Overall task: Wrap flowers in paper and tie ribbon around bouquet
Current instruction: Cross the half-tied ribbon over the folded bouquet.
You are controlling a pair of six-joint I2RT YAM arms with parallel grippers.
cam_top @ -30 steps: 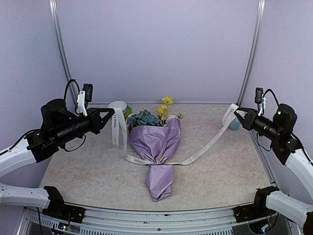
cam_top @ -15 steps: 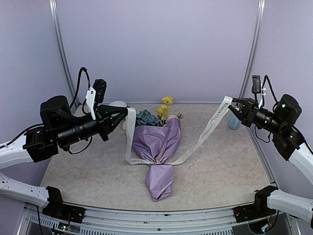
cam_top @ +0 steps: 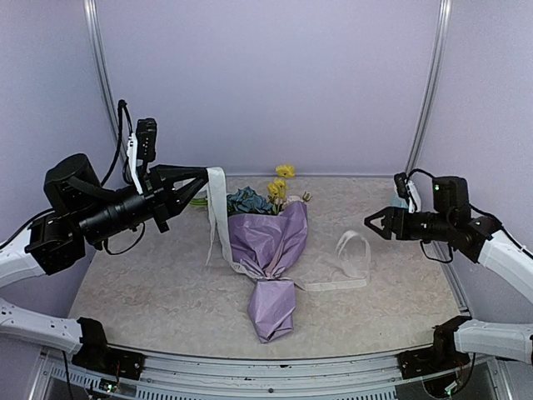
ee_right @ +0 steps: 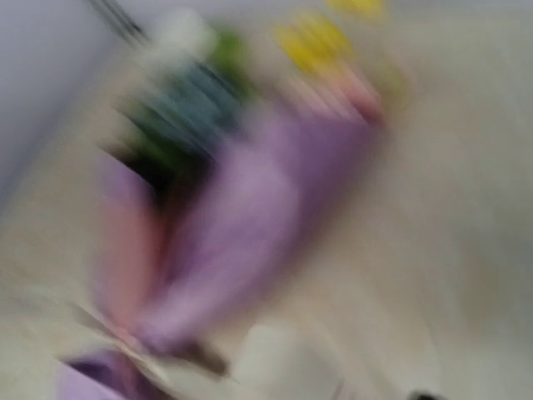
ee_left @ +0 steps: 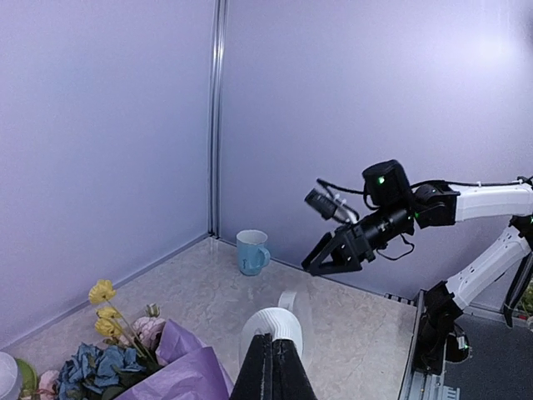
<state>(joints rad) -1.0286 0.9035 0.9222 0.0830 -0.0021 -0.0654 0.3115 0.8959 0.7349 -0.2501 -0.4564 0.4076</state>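
The bouquet lies in mid-table: lilac paper [cam_top: 268, 242] in a cone, with the blue and yellow flowers [cam_top: 250, 200] at its far end. The cream ribbon [cam_top: 218, 218] hangs from my left gripper [cam_top: 206, 173], which is shut on its end high above the table, and runs down to the bouquet's neck. In the left wrist view the ribbon [ee_left: 279, 327] loops over the shut fingertips. Its other end [cam_top: 353, 250] lies loose in a loop on the table. My right gripper [cam_top: 372, 227] hovers just right of that loop, open and holding nothing. The right wrist view is blurred; the paper [ee_right: 250, 225] and flowers are still recognisable.
A pale blue mug [ee_left: 251, 252] stands at the far right corner, behind my right arm [ee_left: 391, 218]. A white and green bowl [ee_left: 7, 377] sits left of the flowers. Lilac walls close in the back and both sides.
My right gripper has opened and let go of its ribbon end, which dropped onto the table; that arm sank lower. My left gripper rose, still holding the other end.
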